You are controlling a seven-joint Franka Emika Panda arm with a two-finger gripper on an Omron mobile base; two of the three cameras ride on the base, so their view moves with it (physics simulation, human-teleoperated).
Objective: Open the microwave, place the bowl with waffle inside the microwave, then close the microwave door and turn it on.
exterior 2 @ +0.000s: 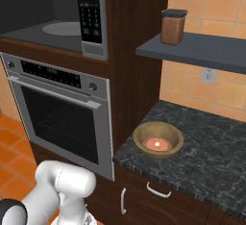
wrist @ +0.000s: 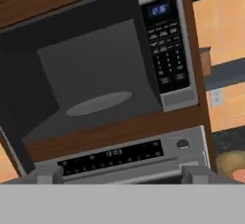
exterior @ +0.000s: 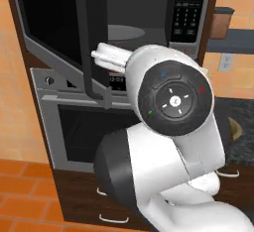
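On the left, the microwave door (exterior: 59,32) hangs wide open, and its black handle (exterior: 94,42) sticks out toward the robot. Next to it is the microwave (wrist: 95,70), with its round grey plate (wrist: 98,103) bare and nothing on it. The keypad (wrist: 165,50) is on its right side. Under it sits the steel oven (exterior 2: 62,108). In the hand view the gripper (wrist: 122,173) points at the microwave, its two tips far apart with nothing between them.

Over to the right, the bowl (exterior 2: 158,139) sits on the dark counter (exterior 2: 211,147), well apart from the gripper. The waffle (exterior 2: 157,144) lies in the middle of it.

The bowl looks like hard wood, so it should not bend or break. It is probably light. Its thick rim seems the best place to pinch. It must stay flat, or the waffle could slide.
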